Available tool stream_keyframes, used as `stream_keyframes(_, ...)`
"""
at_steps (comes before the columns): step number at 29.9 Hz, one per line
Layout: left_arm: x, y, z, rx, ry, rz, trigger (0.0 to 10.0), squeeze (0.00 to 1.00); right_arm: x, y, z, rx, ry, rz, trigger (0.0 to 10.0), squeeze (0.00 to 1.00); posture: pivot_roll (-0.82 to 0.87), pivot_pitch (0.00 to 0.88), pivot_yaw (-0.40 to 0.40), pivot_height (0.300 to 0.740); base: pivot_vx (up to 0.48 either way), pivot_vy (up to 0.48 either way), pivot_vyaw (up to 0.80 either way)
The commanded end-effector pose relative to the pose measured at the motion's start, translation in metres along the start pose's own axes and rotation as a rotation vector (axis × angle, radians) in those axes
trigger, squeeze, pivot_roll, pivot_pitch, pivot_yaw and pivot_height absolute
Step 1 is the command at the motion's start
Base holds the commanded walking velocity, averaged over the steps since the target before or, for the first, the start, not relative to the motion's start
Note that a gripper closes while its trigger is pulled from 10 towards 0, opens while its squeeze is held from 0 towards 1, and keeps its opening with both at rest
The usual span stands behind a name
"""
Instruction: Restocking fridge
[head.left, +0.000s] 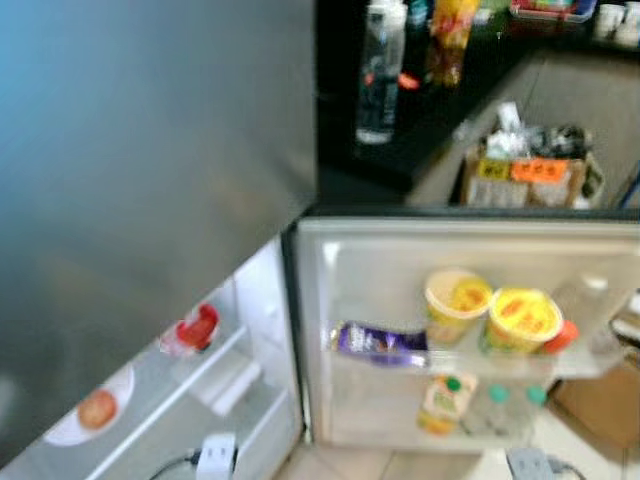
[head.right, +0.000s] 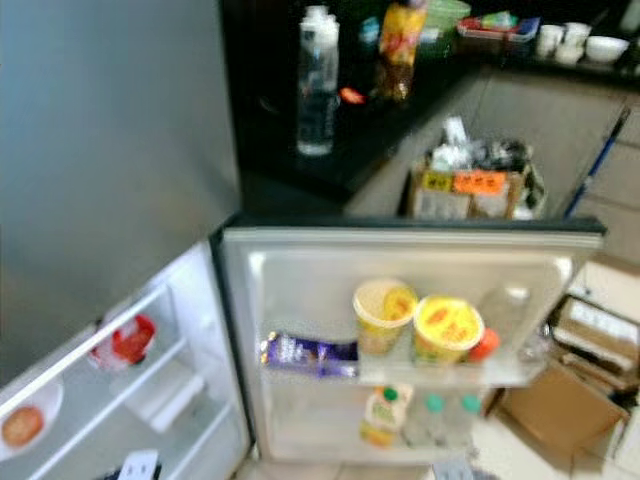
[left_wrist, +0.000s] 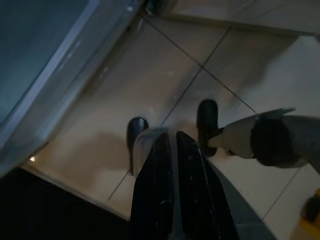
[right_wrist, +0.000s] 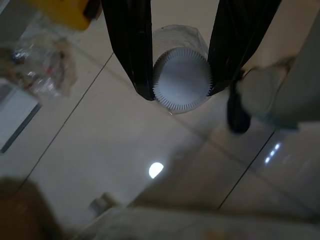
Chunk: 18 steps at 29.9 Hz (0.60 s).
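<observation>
The fridge door (head.left: 380, 250) stands open, and its upper shelf holds two yellow cups (head.left: 455, 300) (head.left: 522, 320) and a purple packet (head.left: 378, 342). Small bottles (head.left: 445, 400) stand on the door's lower shelf. In the right wrist view my right gripper (right_wrist: 180, 92) is shut on a clear bottle with a white ribbed cap (right_wrist: 181, 82), held low over the tiled floor. My left gripper (left_wrist: 170, 137) hangs idle above the floor with its fingers together and nothing between them.
Inside the fridge, a red bowl (head.left: 195, 328) and a plate with an orange item (head.left: 97, 408) sit on white shelves. A dark counter (head.right: 290, 120) behind carries a tall clear bottle (head.left: 380, 75). A box of goods (head.left: 525, 175) and cardboard boxes (head.right: 560, 400) stand to the right.
</observation>
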<state>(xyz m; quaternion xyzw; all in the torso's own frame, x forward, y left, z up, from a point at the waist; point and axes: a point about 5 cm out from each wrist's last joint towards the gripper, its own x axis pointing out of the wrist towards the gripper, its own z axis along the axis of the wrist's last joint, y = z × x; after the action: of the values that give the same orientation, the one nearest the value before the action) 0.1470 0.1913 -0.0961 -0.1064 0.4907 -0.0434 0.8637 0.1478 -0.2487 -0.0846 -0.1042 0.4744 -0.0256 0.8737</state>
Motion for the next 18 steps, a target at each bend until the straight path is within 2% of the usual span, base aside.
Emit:
stream_keyframes(1,-0.001,0.002,-0.003,-0.007,0.009,0.013,10.0,0.00,0.002,0.008,0.011,-0.049,-0.044,0.058,10.0,0.00,-0.08,0.000,-0.007,0.740,0.000,0.000,0.00)
stream_keyframes(2,-0.001,0.002,-0.003,-0.007,0.007,0.014,10.0,0.00,0.003,0.009,0.019,-0.083,-0.072,0.086,10.0,0.00,-0.08,0.000,-0.007,0.740,0.000,0.000,0.00)
stream_keyframes(4,-0.001,0.002,-0.003,-0.007,0.007,0.014,10.0,0.00,0.003,0.009,0.019,-0.083,-0.072,0.086,10.0,0.00,-0.08,0.000,-0.007,0.740,0.000,0.000,0.00)
stream_keyframes(5,-0.001,0.002,-0.003,-0.007,0.006,0.015,10.0,0.00,0.004,0.011,0.028,-0.113,-0.109,0.113,10.0,0.00,-0.08,0.000,-0.009,0.740,0.000,0.000,0.00)
stream_keyframes(7,-0.001,0.002,-0.003,-0.007,0.006,0.015,10.0,0.00,0.004,0.011,0.028,-0.113,-0.109,0.113,10.0,0.00,-0.08,0.000,-0.009,0.740,0.000,0.000,0.00)
stream_keyframes(8,-0.001,0.002,-0.003,-0.003,0.005,0.016,10.0,0.00,0.005,0.012,0.041,-0.137,-0.162,0.138,10.0,0.00,-0.08,0.000,-0.009,0.740,0.000,0.000,0.00)
stream_keyframes(9,-0.001,0.002,-0.001,0.007,-0.008,0.018,10.0,0.00,0.005,0.016,0.063,-0.160,-0.253,0.191,10.0,0.00,-0.08,0.000,-0.006,0.740,0.000,0.000,0.00)
stream_keyframes(10,-0.001,0.002,-0.001,0.007,-0.008,0.018,10.0,0.00,0.005,0.016,0.063,-0.160,-0.253,0.191,10.0,0.00,-0.08,0.000,-0.006,0.740,0.000,0.000,0.00)
stream_keyframes(11,-0.001,0.002,0.002,0.015,-0.023,0.019,10.0,0.00,0.004,0.020,0.081,-0.181,-0.326,0.247,10.0,0.00,-0.08,0.000,-0.007,0.740,0.000,0.000,0.00)
stream_keyframes(13,0.000,0.001,0.006,0.032,-0.046,0.009,10.0,0.00,0.002,0.027,0.098,-0.224,-0.388,0.331,10.0,0.00,-0.07,0.000,-0.007,0.740,0.000,0.000,0.00)
stream_keyframes(18,0.000,0.001,0.007,0.040,-0.050,0.002,10.0,0.00,0.002,0.029,0.100,-0.239,-0.389,0.351,10.0,0.00,-0.07,0.000,-0.007,0.740,0.000,0.000,0.00)
